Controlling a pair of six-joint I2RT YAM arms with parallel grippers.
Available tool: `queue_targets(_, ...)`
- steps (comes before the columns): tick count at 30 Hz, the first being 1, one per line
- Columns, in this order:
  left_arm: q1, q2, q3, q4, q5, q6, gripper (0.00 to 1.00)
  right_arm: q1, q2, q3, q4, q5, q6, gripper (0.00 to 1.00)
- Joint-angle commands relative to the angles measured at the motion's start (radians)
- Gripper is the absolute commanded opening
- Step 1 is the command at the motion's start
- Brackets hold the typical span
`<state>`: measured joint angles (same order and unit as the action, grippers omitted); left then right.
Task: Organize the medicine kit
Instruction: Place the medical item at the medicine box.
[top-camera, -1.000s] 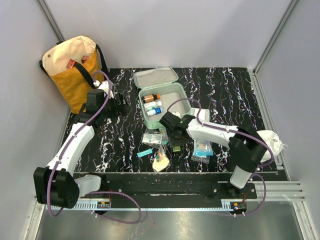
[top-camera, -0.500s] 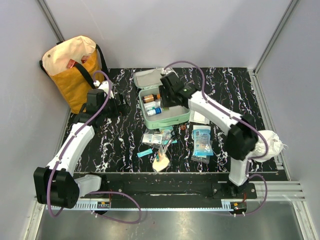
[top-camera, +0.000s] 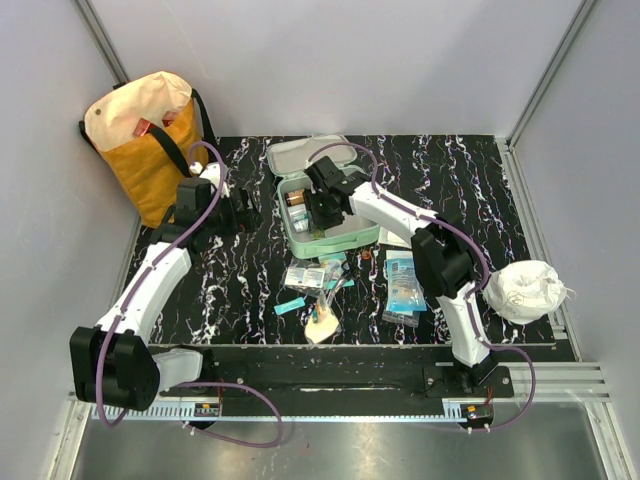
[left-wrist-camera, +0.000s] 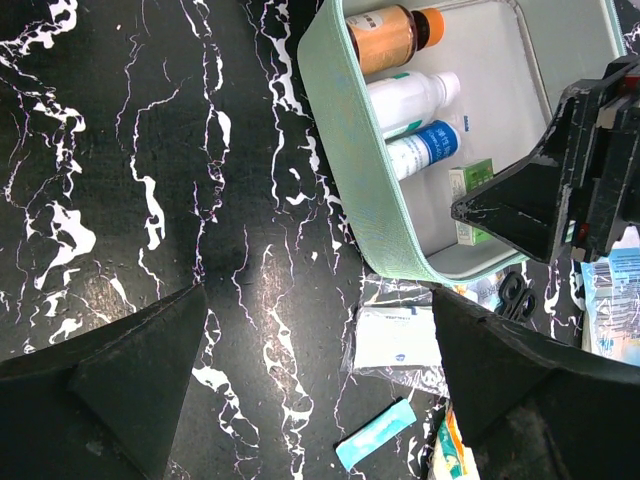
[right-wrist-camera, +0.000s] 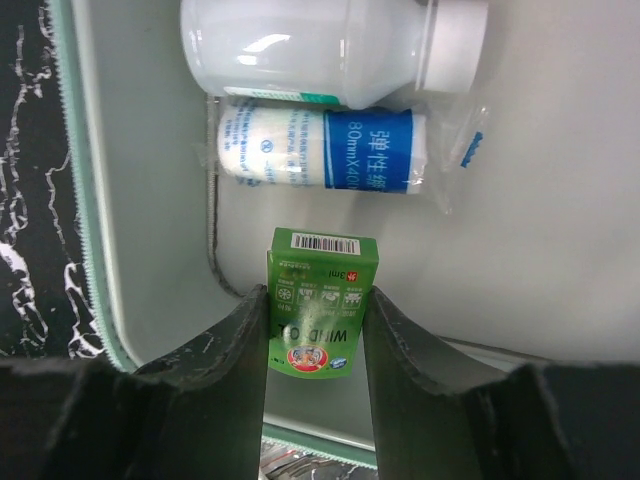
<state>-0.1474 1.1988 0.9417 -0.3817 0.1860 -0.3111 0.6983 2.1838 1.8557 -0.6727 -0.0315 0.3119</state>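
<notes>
A robot test cell in a lab: plain grey panel walls (top-camera: 330, 60) framed by aluminium posts (top-camera: 548, 72) close in a black marbled table (top-camera: 480, 170). Two white robot arms (top-camera: 150, 285) stand bolted to a metal rail (top-camera: 350, 405) at its near edge, trailing purple cables (top-camera: 278, 425).

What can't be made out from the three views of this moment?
- Top view: the right gripper and arm cover most of the inside of the mint-green zip case.
- Top view: the yellow-and-cream fabric tote bag hides its contents.
- Right wrist view: the fingers hide whether the small green cardboard box touches the lining.
- Left wrist view: the mint-green zip case is cut off by the top edge.
</notes>
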Motion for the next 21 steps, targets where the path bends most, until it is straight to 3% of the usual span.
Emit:
queue_targets(1,0.000,0.005,0.028,0.024,-0.005,0.007,0.99,0.006,-0.019,0.019,0.041,-0.064,0.015,0.43)
queue_targets(21,0.000,-0.021,0.025,0.015,0.006,0.018,0.99,0.040,0.048,0.069,0.009,-0.113,0.052,0.45)
